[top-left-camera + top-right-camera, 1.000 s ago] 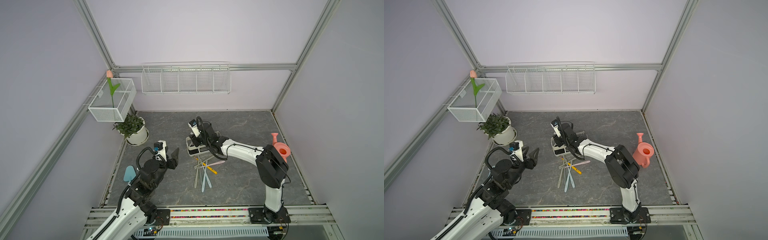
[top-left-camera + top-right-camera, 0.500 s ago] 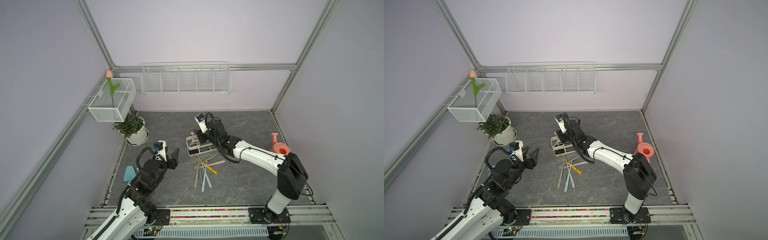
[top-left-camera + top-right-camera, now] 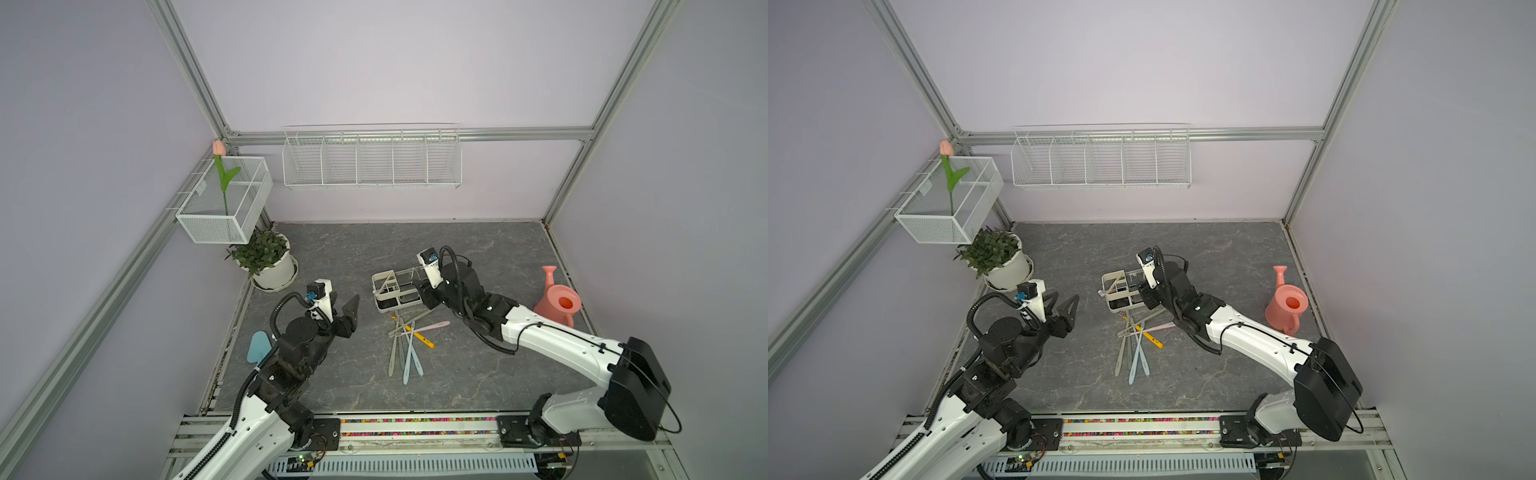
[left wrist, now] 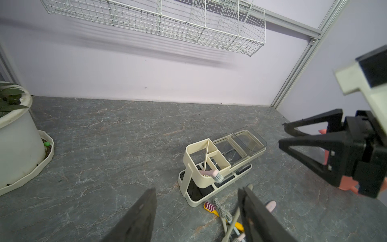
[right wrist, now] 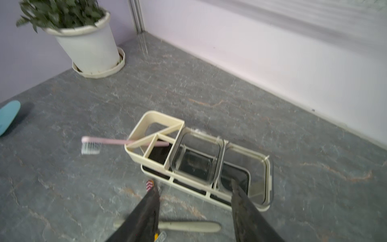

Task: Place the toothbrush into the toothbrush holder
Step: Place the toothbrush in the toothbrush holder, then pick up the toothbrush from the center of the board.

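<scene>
backs the right gripper [image 5: 194,185] off the toothbrush holder [image 4: 191,167] since a second ago, fingers apart and empty. leaves the pink toothbrush [image 5: 117,142] slanted in the cream bin, bristles out over the rim. shows grey marbled surface [image 3: 478,249], lilac walls, loose brushes [image 3: 409,355] just beside the holder. holds the left gripper [image 4: 197,189] raised, well apart, fingers spread.

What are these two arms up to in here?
They're filling a holder. One pink toothbrush lies tilted in its cream bin, bristles hanging out over the edge. The right fingers hang open and empty beside the holder; the left fingers are open too. More toothbrushes lie piled on the table in front.
</scene>
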You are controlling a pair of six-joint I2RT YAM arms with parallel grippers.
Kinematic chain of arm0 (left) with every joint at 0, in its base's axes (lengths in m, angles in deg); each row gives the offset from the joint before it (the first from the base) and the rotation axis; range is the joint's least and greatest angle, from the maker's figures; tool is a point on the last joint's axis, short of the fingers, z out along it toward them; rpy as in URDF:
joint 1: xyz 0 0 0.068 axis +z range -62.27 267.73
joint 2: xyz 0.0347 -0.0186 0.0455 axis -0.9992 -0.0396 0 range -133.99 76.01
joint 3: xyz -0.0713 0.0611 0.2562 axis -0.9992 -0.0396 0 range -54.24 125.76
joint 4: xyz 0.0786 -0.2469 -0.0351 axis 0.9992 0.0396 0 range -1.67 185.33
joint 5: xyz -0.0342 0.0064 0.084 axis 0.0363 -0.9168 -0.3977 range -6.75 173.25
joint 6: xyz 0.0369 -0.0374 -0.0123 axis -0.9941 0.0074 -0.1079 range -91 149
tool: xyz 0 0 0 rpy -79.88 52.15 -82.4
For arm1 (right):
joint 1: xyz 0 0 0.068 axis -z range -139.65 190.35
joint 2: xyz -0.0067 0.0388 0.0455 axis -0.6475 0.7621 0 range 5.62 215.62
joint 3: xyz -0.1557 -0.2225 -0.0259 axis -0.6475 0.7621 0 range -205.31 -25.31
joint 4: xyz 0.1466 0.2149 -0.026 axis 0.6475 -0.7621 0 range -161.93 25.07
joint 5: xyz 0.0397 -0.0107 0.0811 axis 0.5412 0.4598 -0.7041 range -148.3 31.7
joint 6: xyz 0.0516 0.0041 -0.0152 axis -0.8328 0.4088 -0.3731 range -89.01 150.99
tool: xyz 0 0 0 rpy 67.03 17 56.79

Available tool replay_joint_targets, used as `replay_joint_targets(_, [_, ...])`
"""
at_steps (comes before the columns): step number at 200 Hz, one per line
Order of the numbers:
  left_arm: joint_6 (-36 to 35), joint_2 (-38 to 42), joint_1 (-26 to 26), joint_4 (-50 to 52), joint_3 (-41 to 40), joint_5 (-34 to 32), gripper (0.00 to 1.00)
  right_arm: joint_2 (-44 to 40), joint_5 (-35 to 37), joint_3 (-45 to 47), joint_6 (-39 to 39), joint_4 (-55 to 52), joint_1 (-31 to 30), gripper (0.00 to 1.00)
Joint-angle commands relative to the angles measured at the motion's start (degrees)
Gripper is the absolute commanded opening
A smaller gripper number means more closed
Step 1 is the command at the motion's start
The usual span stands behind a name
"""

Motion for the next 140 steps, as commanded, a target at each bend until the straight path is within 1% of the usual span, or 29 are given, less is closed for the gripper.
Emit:
replay_joint_targets(1, [0.77, -0.79, -0.14, 0.51, 1.94, 1.12, 0.66, -1.17, -1.17, 3.72, -4.33, -1.24, -0.67, 0.57])
replay_joint_targets(26, [1.46, -1.69, -0.13, 0.28, 2.33, 1.48, 0.66, -0.46, -3.62, 4.87, -6.86, -1.06, -1.09, 0.56])
replay_joint_targets(30, [1.59, -1.78, -0.14, 0.23, 2.37, 1.66, 0.66, -0.32, -4.01, 6.61, -7.21, -0.97, -1.12, 0.56])
replay_joint_targets(50, [2.63, -2.25, -0.14, 0.40, 2.76, 1.99, 0.66, 0.30, -5.77, 8.16, -9.41, -0.30, -1.53, 0.55])
replay_joint_targets(81, [3.70, -2.71, -0.18, 1.30, 3.55, 1.64, 0.66, 1.50, -7.43, 10.62, -12.91, 1.51, -2.76, 0.54])
replay_joint_targets(118, [4.41, -3.80, -0.16, 1.87, 4.69, 2.40, 0.66, 3.88, -8.38, 11.80, -14.73, 2.76, -4.81, 0.53])
replay_joint_targets(132, [4.75, -4.11, -0.15, 2.07, 4.92, 2.61, 0.66, 4.43, -8.42, 12.09, -15.35, 3.03, -4.84, 0.47])
replay_joint_targets(140, [5.01, -4.20, -0.14, 2.22, 5.08, 2.60, 0.66, 4.85, -8.40, 12.17, -15.51, 3.17, -4.84, 0.45])
